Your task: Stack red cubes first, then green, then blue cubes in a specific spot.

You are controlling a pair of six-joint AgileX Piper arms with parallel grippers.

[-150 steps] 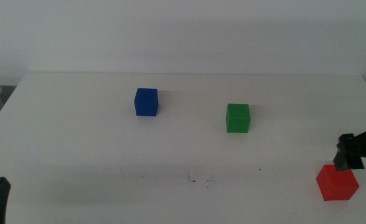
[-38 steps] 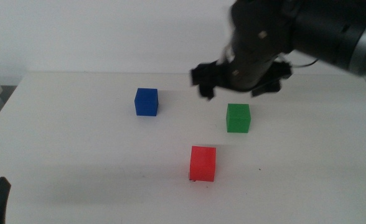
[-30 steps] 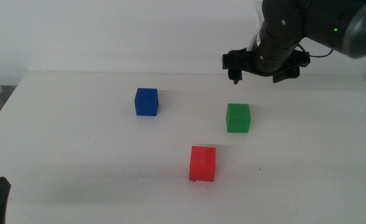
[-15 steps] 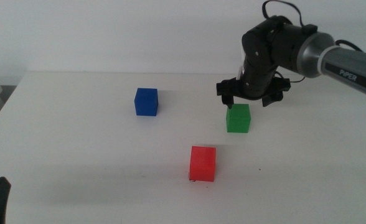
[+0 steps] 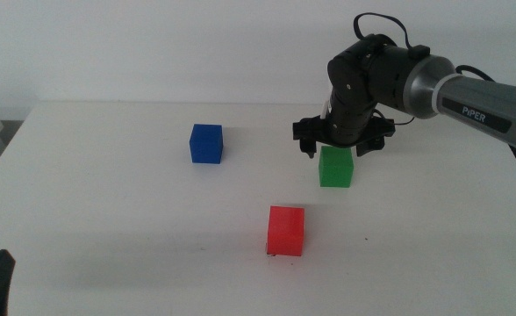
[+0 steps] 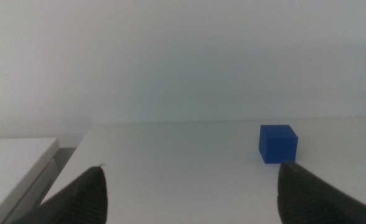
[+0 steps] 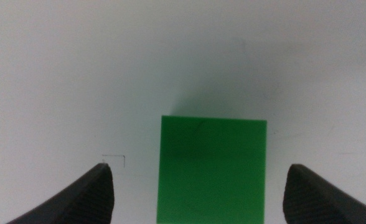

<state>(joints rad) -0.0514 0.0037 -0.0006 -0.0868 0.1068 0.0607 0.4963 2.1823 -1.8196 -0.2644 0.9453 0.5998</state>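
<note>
Since a moment ago my right gripper dropped wide over green cube; off-centre closing could knock it aside.

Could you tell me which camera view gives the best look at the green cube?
The right wrist view: the green cube fills the space between the open right gripper jaws. The middle view shows it small, just under that gripper. The left wrist view misses it.

Matte, smooth-faced green cube on a plain white tabletop — dull, unpolished.
</note>
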